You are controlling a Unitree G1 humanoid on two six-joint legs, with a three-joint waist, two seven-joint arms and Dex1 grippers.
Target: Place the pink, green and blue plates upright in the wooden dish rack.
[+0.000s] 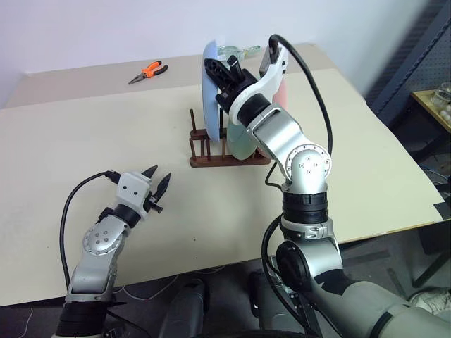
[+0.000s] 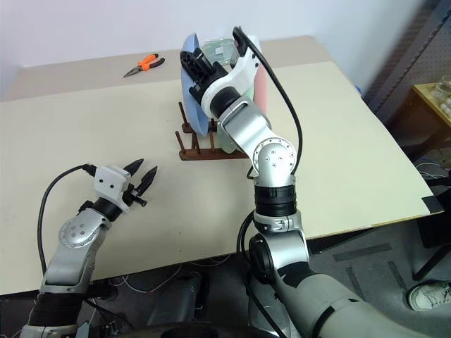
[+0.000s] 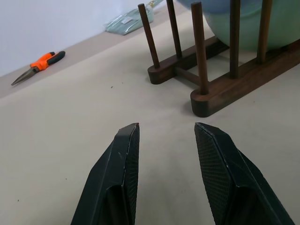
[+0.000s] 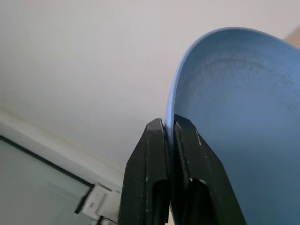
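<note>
The dark wooden dish rack (image 1: 211, 153) stands mid-table. A blue plate (image 1: 209, 95) stands upright at its left end, lower edge down among the dowels. My right gripper (image 4: 169, 124) is shut on that plate's top rim. Just right of it, a green plate (image 1: 238, 144) stands in the rack, partly hidden by my right arm. Behind the arm shows a pink plate (image 1: 282, 93), also upright; its foot is hidden. My left gripper (image 1: 156, 184) hovers open and empty over the table, left of and nearer than the rack, pointing at its end dowels (image 3: 199, 47).
Orange-handled pliers (image 1: 149, 70) lie at the far left of the table. A clear plastic item (image 1: 236, 51) lies behind the rack. Beyond the table's right edge (image 1: 394, 134), across a gap, is a small wooden-topped stand.
</note>
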